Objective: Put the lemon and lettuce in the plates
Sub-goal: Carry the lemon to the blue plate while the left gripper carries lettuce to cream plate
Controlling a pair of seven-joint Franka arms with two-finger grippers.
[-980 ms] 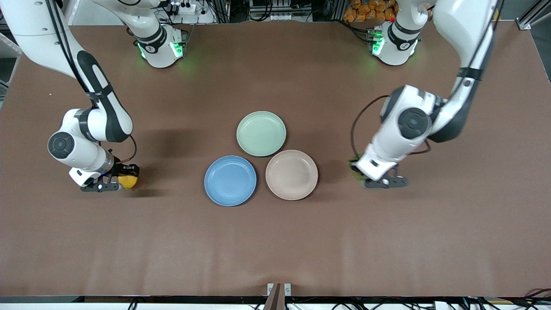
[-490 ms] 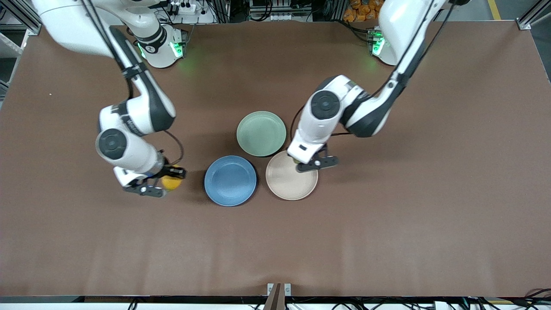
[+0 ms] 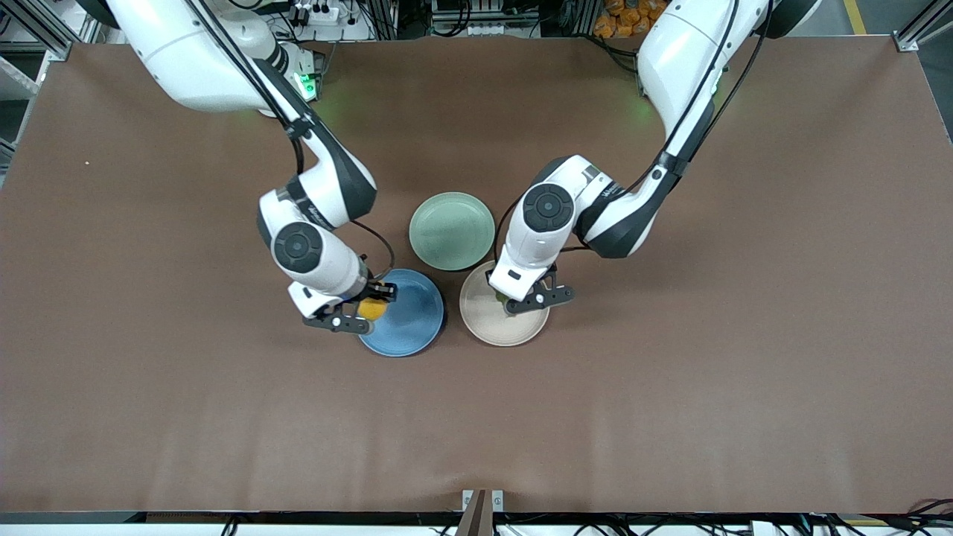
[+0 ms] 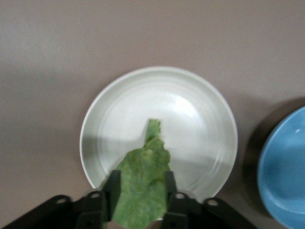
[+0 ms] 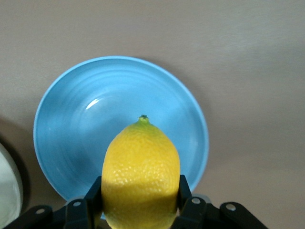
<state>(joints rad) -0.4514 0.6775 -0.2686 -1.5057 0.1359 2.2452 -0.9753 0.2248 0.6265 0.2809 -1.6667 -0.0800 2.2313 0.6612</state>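
Note:
My right gripper point(image 3: 365, 313) is shut on the yellow lemon point(image 3: 371, 308) and holds it over the edge of the blue plate point(image 3: 409, 321). In the right wrist view the lemon point(image 5: 141, 174) sits between the fingers above the blue plate point(image 5: 81, 119). My left gripper point(image 3: 525, 296) is opening to release the green lettuce point(image 3: 502, 296), mostly hidden under the hand, over the beige-pink plate point(image 3: 495, 329). In the left wrist view the lettuce point(image 4: 143, 183) hangs between the fingers above that plate point(image 4: 190, 114).
A pale mint-green plate point(image 3: 452, 230) lies farther from the front camera, touching distance from the other two plates. The blue plate's edge point(image 4: 286, 171) shows in the left wrist view. The brown table point(image 3: 670, 409) stretches all round.
My right gripper has carried the lemon from the right arm's end of the table to over the blue plate. My left gripper has carried the lettuce to over the beige-pink plate.

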